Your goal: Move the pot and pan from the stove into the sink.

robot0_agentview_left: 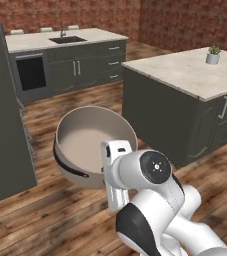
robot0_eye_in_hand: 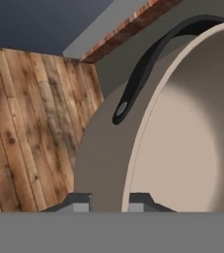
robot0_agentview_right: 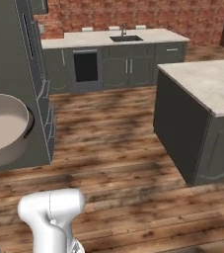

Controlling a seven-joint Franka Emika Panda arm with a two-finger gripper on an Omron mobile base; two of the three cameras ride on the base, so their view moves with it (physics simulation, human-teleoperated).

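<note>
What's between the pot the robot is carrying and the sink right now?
Bare wooden floor, then the dark cabinet fronts under the counter. The left base view shows the pot held up, with the sink far beyond.

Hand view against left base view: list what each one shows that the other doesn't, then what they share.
Hand view alone: the two fingertips set on either side of the pot's rim wall, one outside and one inside, and the rivet end of its dark side handle up close.

Left base view alone: the sink with its faucet on the far counter, the island carrying a small potted plant, and the arm.

Both: the beige pot held tilted above the wooden floor, gripper shut on its rim.
</note>
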